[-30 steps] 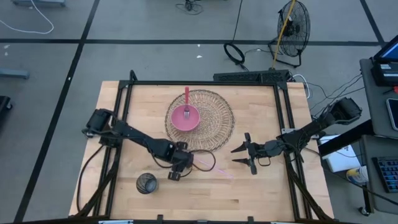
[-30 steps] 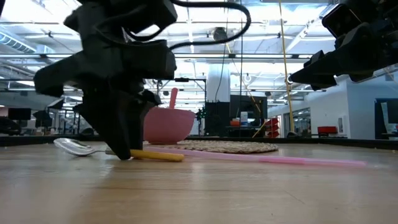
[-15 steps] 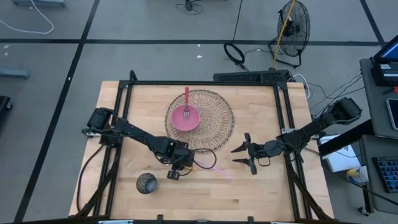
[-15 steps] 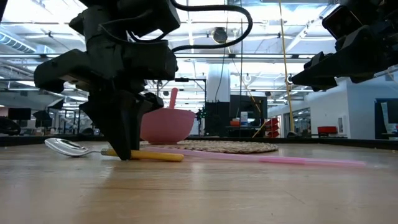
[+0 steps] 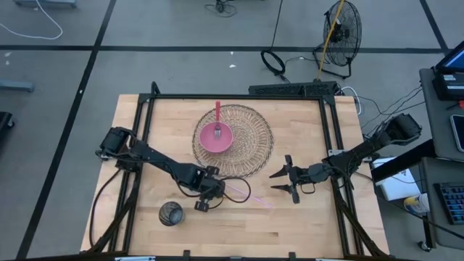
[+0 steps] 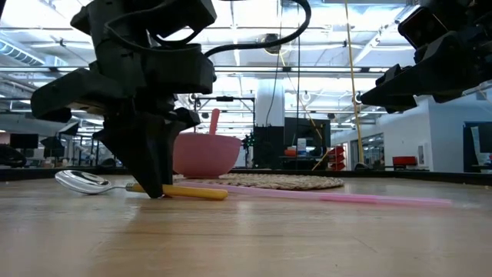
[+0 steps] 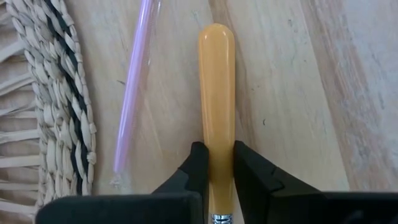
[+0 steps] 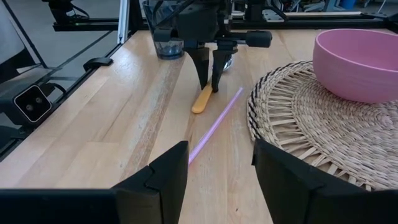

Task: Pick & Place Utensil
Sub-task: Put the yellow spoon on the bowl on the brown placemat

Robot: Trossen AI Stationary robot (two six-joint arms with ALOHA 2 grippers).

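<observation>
Spoon point(image 7: 216, 124): bowl cut off at left wrist frame edge, behind left claw point(image 7: 214, 168). High view: spoon hidden under claw, 6 o'clock of mat point(image 5: 250, 141).

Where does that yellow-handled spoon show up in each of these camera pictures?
High view: the yellow-handled metal spoon is mostly hidden under the left gripper, just below the woven straw mat.
Low view: lying flat on the table, bowl at left, handle pointing right.
Left wrist view: handle clamped between the fingers.
Right wrist view: small and far off, below the left gripper.
Shared landmark: the pink plastic straw beside it.
</observation>
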